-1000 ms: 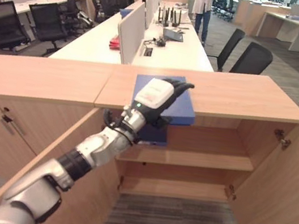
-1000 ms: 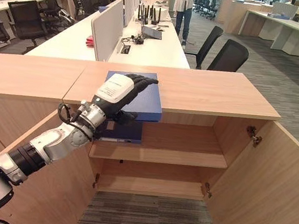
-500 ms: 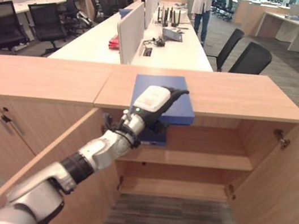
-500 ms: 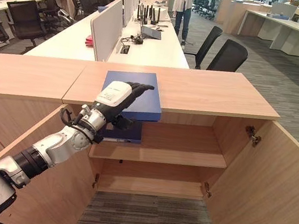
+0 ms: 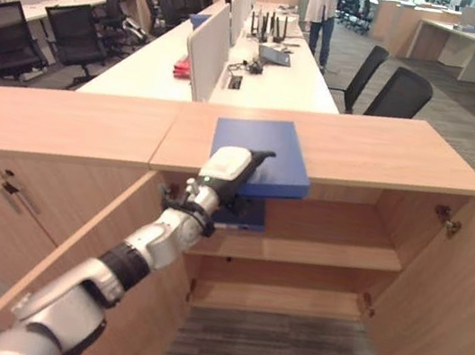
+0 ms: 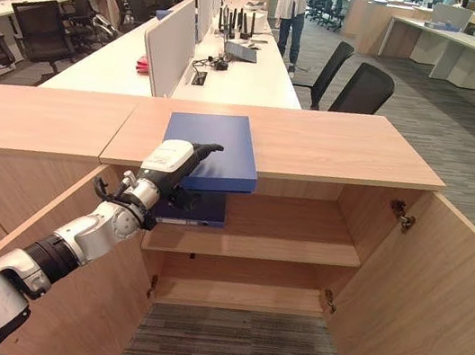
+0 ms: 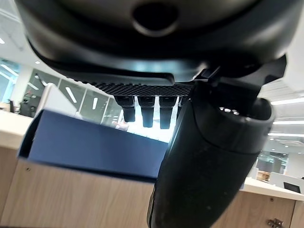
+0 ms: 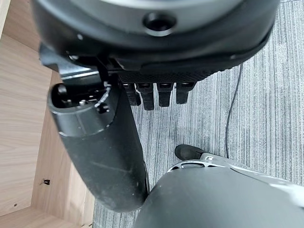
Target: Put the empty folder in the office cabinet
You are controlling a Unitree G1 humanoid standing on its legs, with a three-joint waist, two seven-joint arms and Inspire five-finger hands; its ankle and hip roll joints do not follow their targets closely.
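The blue folder [image 5: 260,154] was seen at frame centre, flat on the cabinet top [image 5: 388,152], its near edge overhanging. The left hand [image 5: 225,171] was held at that edge, fingers straight, unclasped. Being empty (probably light, stiff, slick-covered), it would best be pinched there.

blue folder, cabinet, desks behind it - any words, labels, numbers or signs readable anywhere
None can be read.
Folder on the cabinet top: plain blue cover, no label in view.
Second folder on the shelf: no print visible.
Left hand: white cover, marks too small to read.
Desk items behind: too small and blurred to read.
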